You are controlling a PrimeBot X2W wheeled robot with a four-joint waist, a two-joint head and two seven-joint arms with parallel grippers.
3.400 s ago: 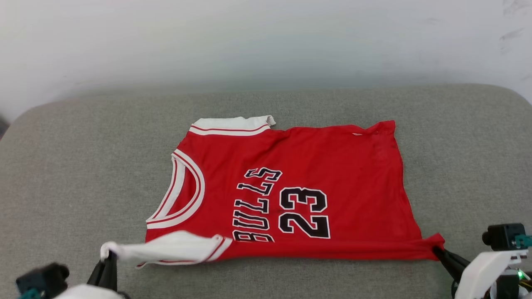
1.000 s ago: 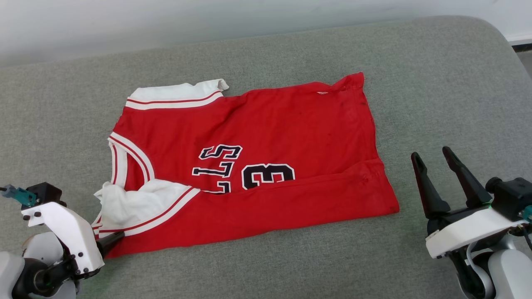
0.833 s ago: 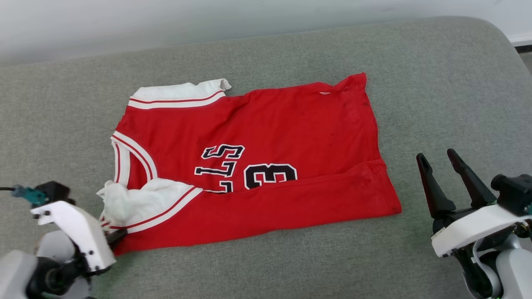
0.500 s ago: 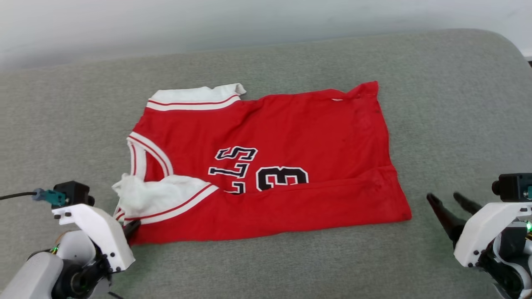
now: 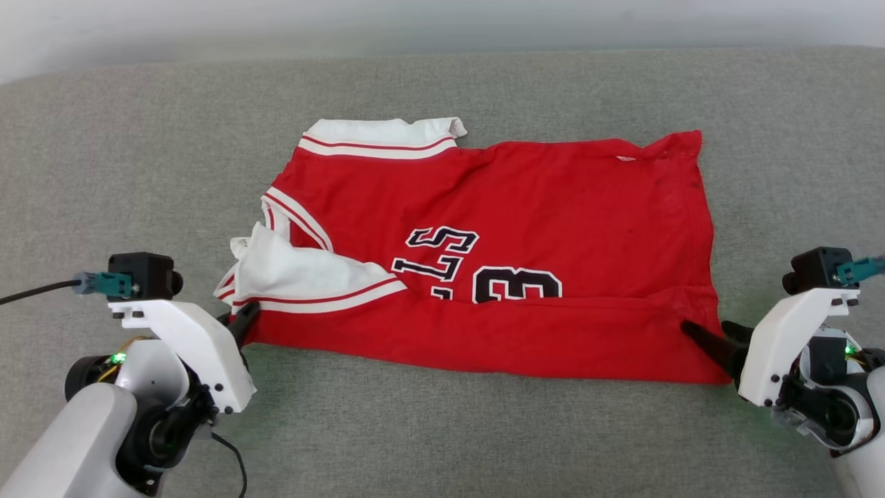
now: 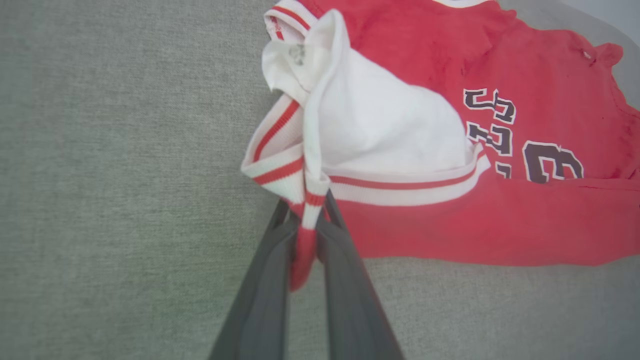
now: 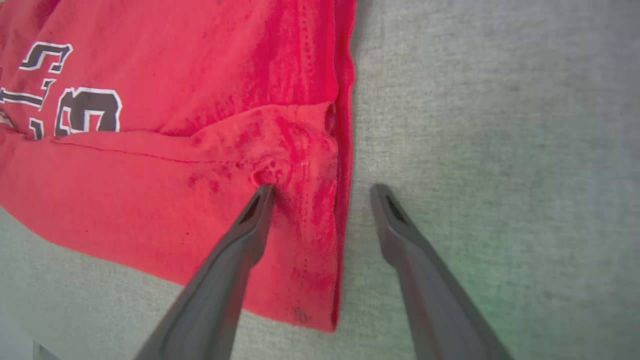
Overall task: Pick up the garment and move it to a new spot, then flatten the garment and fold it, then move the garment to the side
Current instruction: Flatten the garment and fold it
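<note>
The garment (image 5: 525, 207), a red jersey with white sleeves and black lettering, lies flat on the grey cushion (image 5: 442, 429). Its near edge is folded up over the lower part of the lettering. My left gripper (image 5: 243, 324) is at the near left corner. In the left wrist view the left gripper (image 6: 305, 212) is shut on the red-white striped trim, just below the bunched white sleeve (image 6: 380, 130). My right gripper (image 5: 706, 329) is at the near right corner. There the right gripper (image 7: 322, 189) is open, one finger pressing the red fabric (image 7: 175, 200), the other on the cushion beside the hem.
A pale wall (image 5: 207, 28) runs behind the cushion's far edge. A dark cable (image 5: 34, 294) leads off left from my left wrist camera. Bare grey cushion surrounds the garment on every side.
My left gripper has shut on the sleeve trim at the near left corner. My right gripper has come down from mid-air to the near right hem, still open. The head camera has shifted.
</note>
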